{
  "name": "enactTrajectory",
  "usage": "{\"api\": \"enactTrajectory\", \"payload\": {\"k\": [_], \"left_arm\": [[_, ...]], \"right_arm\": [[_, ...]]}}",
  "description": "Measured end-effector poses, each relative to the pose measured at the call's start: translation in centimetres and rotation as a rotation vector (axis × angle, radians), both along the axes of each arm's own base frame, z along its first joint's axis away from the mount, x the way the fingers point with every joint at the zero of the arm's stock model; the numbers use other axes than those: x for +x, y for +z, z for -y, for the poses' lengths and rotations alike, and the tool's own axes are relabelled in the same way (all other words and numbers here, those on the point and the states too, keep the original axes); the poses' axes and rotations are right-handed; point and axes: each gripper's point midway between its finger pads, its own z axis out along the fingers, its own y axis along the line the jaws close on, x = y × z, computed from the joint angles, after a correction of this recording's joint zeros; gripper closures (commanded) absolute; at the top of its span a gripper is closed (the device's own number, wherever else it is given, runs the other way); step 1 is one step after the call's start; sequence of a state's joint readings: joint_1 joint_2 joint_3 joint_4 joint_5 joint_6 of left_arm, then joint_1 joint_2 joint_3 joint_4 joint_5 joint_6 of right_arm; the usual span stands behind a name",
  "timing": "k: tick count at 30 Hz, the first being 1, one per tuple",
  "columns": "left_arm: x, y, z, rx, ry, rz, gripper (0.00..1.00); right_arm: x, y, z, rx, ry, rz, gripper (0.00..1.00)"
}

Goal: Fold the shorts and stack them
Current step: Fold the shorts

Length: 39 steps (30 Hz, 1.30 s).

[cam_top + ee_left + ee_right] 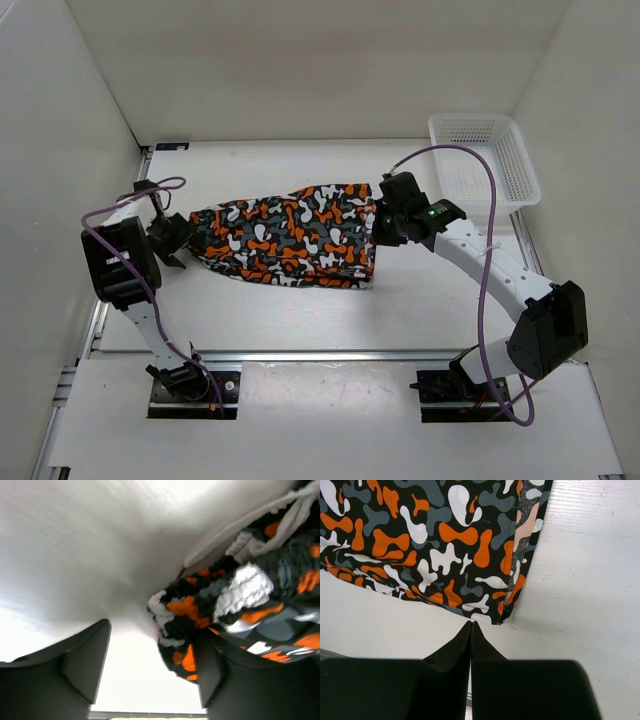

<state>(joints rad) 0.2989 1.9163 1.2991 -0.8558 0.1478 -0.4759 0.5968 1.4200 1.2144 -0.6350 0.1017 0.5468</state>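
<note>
Lying well outside basket [483, 165], shorts [290, 235]

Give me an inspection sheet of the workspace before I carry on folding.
Surface: white table, no stains seen.
Job's things: shorts, one pair, spread between the two grippers, not stacked.
Clutter: white mesh basket at the far right corner, apart from the shorts.
Grippers: left gripper open at the waistband end, fabric against one finger; right gripper shut, empty, just short of the hem.
Cables: purple cables loop along both arms, off the shorts.
Surroundings: white walls on three sides.
</note>
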Motion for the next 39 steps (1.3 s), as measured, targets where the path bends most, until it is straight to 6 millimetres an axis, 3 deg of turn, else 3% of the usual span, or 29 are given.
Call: {"api": "enactTrajectory", "payload": {"k": [3,6,8,12,16,19,21,25,30,34,37,39], "left_arm": [[-0.3,0.9,-0.4,0.027,-0.001,0.003,0.09],[-0.3,2.0,-0.8,0.057,0.002,0.022,0.09],[0.0,2.3,-0.9,0.067,0.001,0.032,0.14],[0.2,1.3,-0.6,0.066,-0.012,0.004,0.35],[0.2,-0.6,0.7,0.051,-0.046,-0.044,0.44],[0.5,-0.6,1.5,0.049,-0.061,-0.044,0.57],[0.8,-0.5,1.8,0.058,-0.071,-0.038,0.58],[1.2,-0.5,2.2,0.072,-0.074,-0.042,0.90],[1.8,0.0,1.2,0.141,-0.061,-0.051,0.90],[3.0,2.2,-0.6,0.291,-0.041,-0.047,0.90],[4.7,6.0,-1.0,0.427,-0.045,0.010,0.90],[5.7,9.1,0.2,0.516,-0.071,0.075,0.90]], "right_arm": [[0.0,0.0,0.0,0.000,0.000,0.000,1.00],[0.0,0.0,0.0,0.001,0.001,0.000,1.00],[0.0,0.0,-0.1,0.003,0.002,-0.001,1.00],[-0.1,0.0,-0.1,0.003,0.004,-0.001,1.00],[-0.2,0.1,-0.3,0.007,0.007,0.001,1.00],[-0.3,0.2,-0.3,0.010,0.005,0.002,1.00],[-0.4,0.2,-0.2,0.010,0.004,0.001,1.00],[-0.7,-0.2,0.0,0.006,0.001,-0.009,1.00],[-0.8,-0.1,0.1,0.011,-0.002,-0.005,1.00],[-1.0,0.3,0.4,0.009,-0.010,0.007,1.00],[-0.9,0.6,0.9,0.000,-0.025,0.023,1.00],[-1.0,0.5,1.2,-0.011,-0.034,0.023,1.00]]}}
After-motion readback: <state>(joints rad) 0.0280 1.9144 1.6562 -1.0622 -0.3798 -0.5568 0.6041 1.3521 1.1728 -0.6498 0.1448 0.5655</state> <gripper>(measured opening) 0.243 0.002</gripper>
